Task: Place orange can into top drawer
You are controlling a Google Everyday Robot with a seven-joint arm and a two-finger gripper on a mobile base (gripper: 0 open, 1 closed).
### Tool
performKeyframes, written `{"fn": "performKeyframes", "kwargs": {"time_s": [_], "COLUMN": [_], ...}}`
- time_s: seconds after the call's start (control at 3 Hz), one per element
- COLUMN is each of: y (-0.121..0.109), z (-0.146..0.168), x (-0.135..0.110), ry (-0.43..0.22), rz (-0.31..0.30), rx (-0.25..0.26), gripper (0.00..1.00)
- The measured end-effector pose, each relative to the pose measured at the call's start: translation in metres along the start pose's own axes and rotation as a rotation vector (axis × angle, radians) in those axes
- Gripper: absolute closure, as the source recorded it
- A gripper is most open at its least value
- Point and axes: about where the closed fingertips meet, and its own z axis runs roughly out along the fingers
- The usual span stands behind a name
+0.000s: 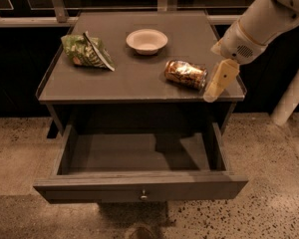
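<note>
1. The can (185,74) lay on its side on the cabinet top (134,81), near the front right corner, silvery ends pointing left and right.
2. The gripper (215,88) hung just right of the can, angled downward over the front right edge. It held nothing; it was fully open; whether it touched the can could not be determined.
3. The drawer (139,185) stood pulled out below the top, knob (144,195) at centre front.
4. A bowl (146,40) sat behind the can. A chip bag (84,51) lay at the left.
</note>
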Motion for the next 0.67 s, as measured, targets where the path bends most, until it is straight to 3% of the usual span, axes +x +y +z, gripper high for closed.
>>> {"fn": "performKeyframes", "kwargs": {"time_s": [0.67], "y": [-0.046], "z": [0.015], "x": [0.012], "ry": [-0.113], "rz": [0.087], "rx": [0.042], "gripper": [0.0]}}
